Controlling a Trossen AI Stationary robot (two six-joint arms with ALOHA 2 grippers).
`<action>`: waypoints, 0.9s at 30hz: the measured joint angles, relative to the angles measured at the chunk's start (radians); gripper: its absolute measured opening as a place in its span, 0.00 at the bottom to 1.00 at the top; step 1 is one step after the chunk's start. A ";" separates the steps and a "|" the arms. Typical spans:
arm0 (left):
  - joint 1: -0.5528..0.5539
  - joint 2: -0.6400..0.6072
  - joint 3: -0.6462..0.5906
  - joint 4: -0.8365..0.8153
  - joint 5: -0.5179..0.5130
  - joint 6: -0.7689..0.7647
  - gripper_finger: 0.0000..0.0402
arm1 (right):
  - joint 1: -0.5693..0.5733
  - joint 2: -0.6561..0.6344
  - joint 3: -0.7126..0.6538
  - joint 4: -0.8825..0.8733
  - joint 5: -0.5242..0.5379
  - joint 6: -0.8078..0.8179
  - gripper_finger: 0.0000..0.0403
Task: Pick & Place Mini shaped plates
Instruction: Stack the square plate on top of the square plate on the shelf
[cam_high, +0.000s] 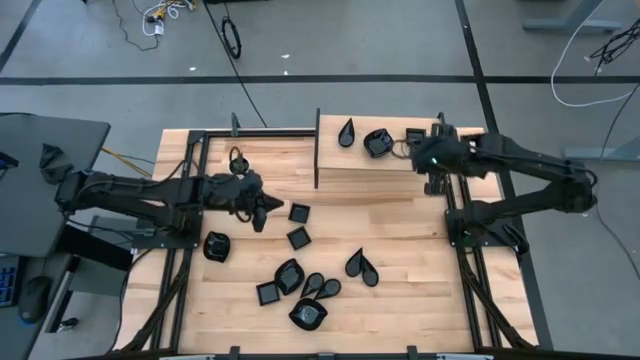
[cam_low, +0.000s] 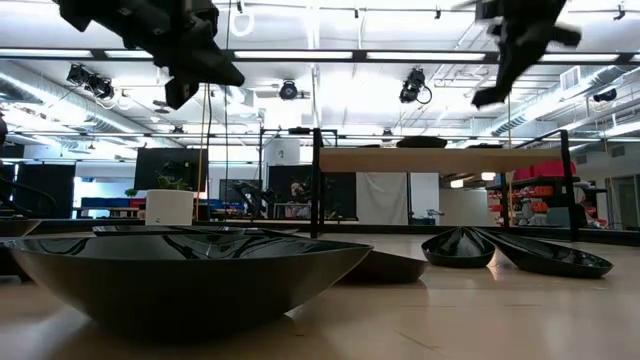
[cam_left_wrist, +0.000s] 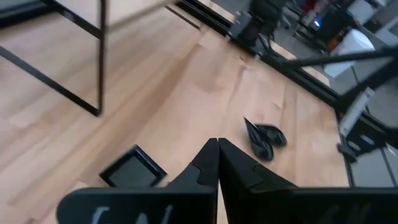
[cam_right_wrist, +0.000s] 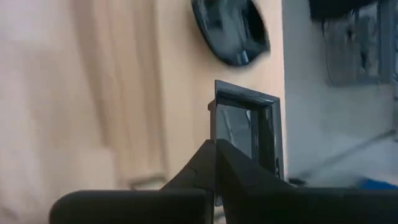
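Black plates lie scattered over the wooden counter (cam_high: 400, 300): two square plates (cam_high: 298, 212) just beside the left hand, a rounded plate (cam_high: 216, 246) near the counter's left side, a teardrop pair (cam_high: 361, 266) toward the middle, and a cluster (cam_high: 298, 288) of square, teardrop and rounded dishes at the near edge. A raised shelf (cam_high: 390, 160) at the far right carries two more: a teardrop plate (cam_high: 347, 132) and a round plate (cam_high: 378, 142). A black upright divider (cam_high: 318, 150) stands at the shelf's left end, between the two arms. A white pot (cam_low: 170, 206) with a green plant stands beyond the counter's far side in the low view.

The room is a large workshop with ceiling lights and a grey floor with cables.

The left hand (cam_high: 262, 208) hovers above the counter left of centre, its fingers (cam_left_wrist: 239, 171) pressed together and holding nothing. The right hand (cam_high: 432, 160) hangs over the shelf's right end, its fingers closed on the edge of a square plate.
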 joint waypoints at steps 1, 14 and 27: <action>0.015 0.000 0.000 0.006 0.000 0.000 0.02 | -0.041 0.006 -0.014 0.005 0.002 -0.053 0.03; 0.137 0.000 0.000 0.042 0.000 -0.027 0.02 | -0.334 0.023 -0.220 0.360 0.045 -0.516 0.03; 0.141 0.000 0.000 0.041 0.002 -0.028 0.02 | -0.385 0.024 -0.255 0.410 -0.030 -0.544 0.04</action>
